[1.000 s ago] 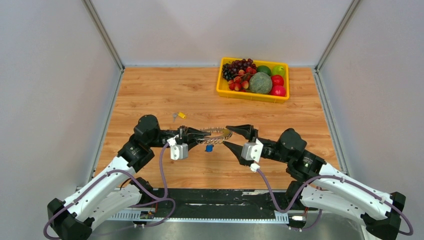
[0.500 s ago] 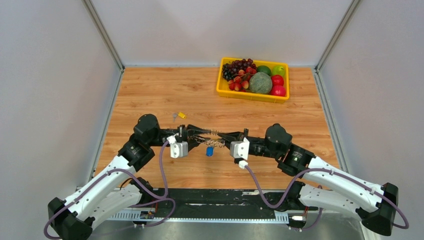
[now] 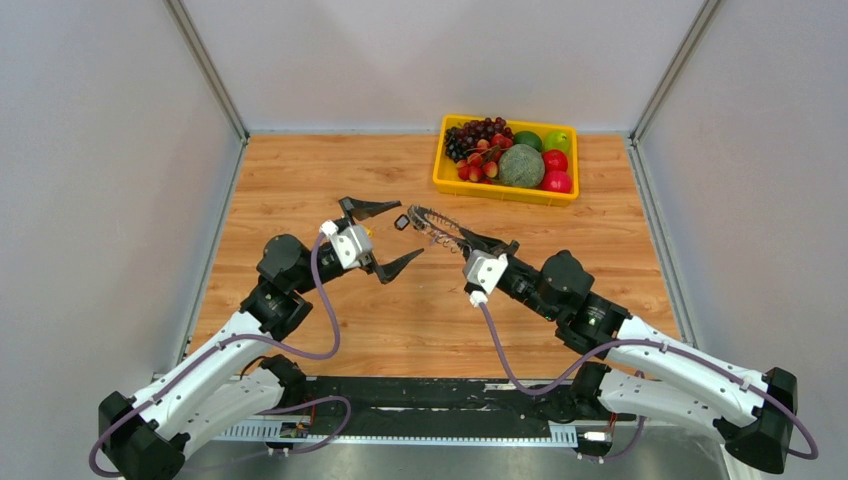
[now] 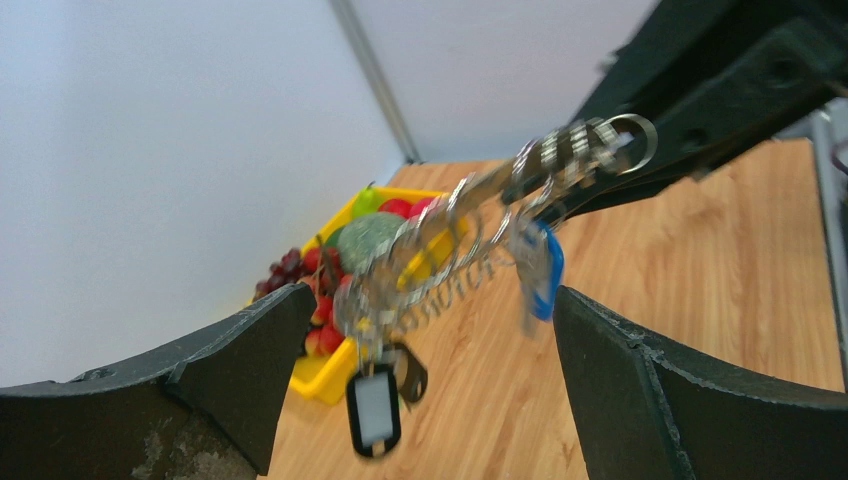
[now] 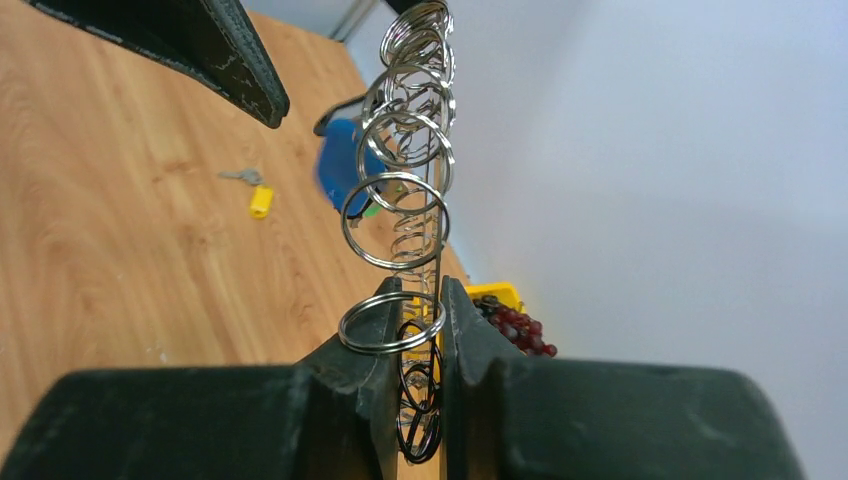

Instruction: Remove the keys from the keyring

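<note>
My right gripper point(image 3: 480, 243) is shut on the rim of the keyring point(image 3: 432, 224) and holds it tilted above the table. In the right wrist view the ring's silvery loops point(image 5: 403, 165) rise edge-on from between the pinched fingers point(image 5: 470, 330). A blue key point(image 4: 541, 268) and a black tag point(image 4: 373, 408) dangle from the keyring point(image 4: 470, 205). My left gripper point(image 3: 384, 237) stands open just left of the ring, with nothing between its fingers point(image 4: 240, 370). A yellow key point(image 5: 260, 200) with a small silver one lies loose on the table.
A yellow basket point(image 3: 438, 176) holding grapes, a melon and other fruit stands at the back right of the wooden table point(image 3: 300, 180). Grey walls close in the left and right sides.
My left gripper let go of the keyring, opened wide and rose. My right gripper closed on the ring and carried it toward the back, keys swinging.
</note>
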{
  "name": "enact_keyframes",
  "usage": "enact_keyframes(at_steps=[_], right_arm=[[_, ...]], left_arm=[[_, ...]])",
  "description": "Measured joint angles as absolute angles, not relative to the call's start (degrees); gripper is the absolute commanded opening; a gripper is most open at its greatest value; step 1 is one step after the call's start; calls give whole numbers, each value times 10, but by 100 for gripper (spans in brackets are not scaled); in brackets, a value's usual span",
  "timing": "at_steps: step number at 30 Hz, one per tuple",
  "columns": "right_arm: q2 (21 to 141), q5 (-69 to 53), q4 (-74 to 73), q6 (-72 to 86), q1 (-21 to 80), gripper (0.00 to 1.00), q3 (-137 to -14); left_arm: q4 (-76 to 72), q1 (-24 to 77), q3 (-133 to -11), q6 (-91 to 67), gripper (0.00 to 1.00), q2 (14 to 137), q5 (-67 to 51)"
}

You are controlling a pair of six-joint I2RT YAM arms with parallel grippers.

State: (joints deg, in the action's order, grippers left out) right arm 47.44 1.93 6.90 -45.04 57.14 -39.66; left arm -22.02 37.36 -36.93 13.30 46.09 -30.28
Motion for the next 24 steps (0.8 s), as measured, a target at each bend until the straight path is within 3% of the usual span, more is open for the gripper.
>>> enact_keyframes(at_steps=[6, 24], right_arm=[[455, 65, 149, -427, 571, 0, -383], [535, 39, 183, -553, 571, 0, -452]], left_arm=[[-220, 374, -374, 36, 100, 461, -192], [-222, 374, -395, 9, 100, 464, -369]])
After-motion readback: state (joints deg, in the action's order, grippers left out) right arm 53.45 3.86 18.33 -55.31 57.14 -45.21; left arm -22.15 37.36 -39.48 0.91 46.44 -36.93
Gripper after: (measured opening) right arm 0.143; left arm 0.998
